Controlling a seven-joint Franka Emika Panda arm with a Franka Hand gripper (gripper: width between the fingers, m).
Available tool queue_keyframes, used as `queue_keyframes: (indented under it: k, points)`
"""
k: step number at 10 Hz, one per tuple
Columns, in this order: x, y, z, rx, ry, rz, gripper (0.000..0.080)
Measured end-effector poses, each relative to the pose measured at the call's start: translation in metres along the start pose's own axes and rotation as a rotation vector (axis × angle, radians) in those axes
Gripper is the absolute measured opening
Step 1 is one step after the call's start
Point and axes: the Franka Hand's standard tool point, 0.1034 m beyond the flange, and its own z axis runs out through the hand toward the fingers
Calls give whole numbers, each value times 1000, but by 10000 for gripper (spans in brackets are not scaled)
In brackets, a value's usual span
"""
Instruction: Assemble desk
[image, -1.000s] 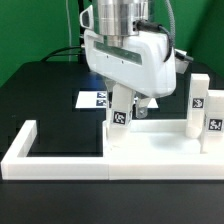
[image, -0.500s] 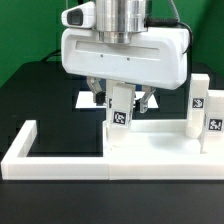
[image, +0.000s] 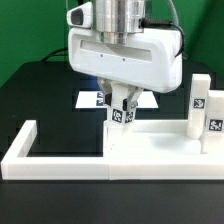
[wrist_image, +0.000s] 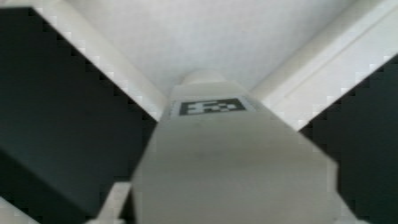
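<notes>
At the exterior view's left, an arm of the long white border frame (image: 22, 142) is seen lying on the black table (image: 40, 95), with its long side run along the table's near edge; it is judged to serve as a stop against which parts can be squared. The tabletop (image: 150, 142) is set flat inside the frame's right end, against the near side, so that it can be held steady while legs are fitted. Behind it, toward the far edge, part of the marker board (image: 88, 98) is visible. At the tabletop's near left corner one tagged leg (image: 122, 112) is stood upright, and the gripper (image: 122, 104) is brought down over it from directly above, the wrist held vertical and the hand turned at a slant to the frame. The fingers are seen on either side of the leg and clamped on it. In the wrist view the leg (wrist_image: 217, 150) is seen end-on between the fingers, tag uppermost. At the exterior view's right, two more legs (image: 205, 110) are stood upright on the tabletop's right end, apparently already seated.
</notes>
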Motion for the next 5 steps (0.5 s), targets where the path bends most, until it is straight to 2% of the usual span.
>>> queue_keyframes:
  k: [2,3,5]
  points:
    - [1,0,0,0,0,213,290]
    - [2,1,1,8,-8,345,290]
    - [3,4,2,42,-48,617,290]
